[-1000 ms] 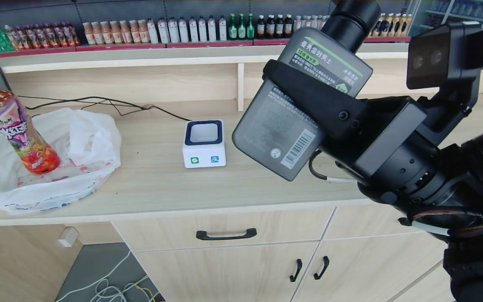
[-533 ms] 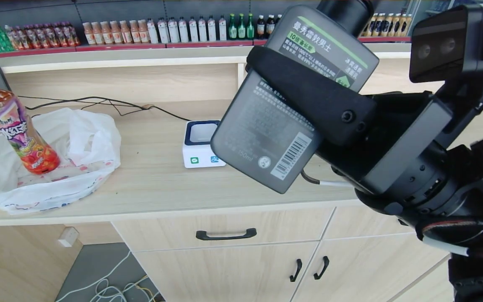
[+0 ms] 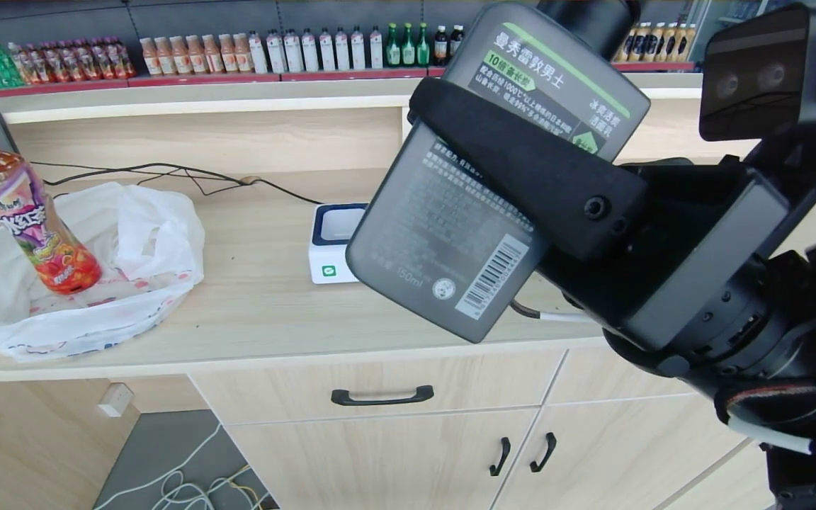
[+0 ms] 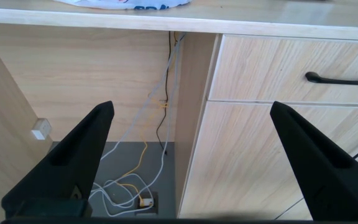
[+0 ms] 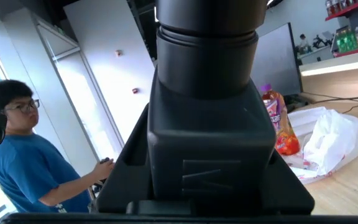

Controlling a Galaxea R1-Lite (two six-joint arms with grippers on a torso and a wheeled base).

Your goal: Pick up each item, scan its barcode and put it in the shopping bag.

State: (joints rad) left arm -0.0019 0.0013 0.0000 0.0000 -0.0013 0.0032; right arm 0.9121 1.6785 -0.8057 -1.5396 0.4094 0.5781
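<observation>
While the dark grey bottle [image 3: 443, 234] is held up off the counter [image 3: 259, 304], it is clamped across its flat body by the right gripper [image 3: 450, 120]: one black finger [image 3: 528, 163] is laid slantwise over the printed face, the other is hidden behind, and the jaws are closed onto the bottle. The bottle is tilted, its black cap [image 3: 585, 14] up on the far side of the finger and its base down on the near side. The barcode [image 3: 491, 276] sits by the lower corner, just below the finger, and is turned toward the head camera. The white scanner [image 3: 333, 244] stands on the counter to the left of this gripper and is partly covered by the bottle's lower edge. Farther left of the gripper, well apart from it, the white shopping bag [image 3: 139, 241] lies open on the counter with a drink bottle [image 3: 25, 212] leaning upright in it. From the right wrist, the held bottle [image 5: 207, 124] is seen end-on. The left gripper [image 4: 185, 162] is recorded with its fingers [image 4: 73, 168] spread wide and nothing between them, low before the cabinet [image 4: 260, 149]; a drawer handle [image 4: 340, 79] and floor cables [image 4: 129, 186] lie ahead of it.
</observation>
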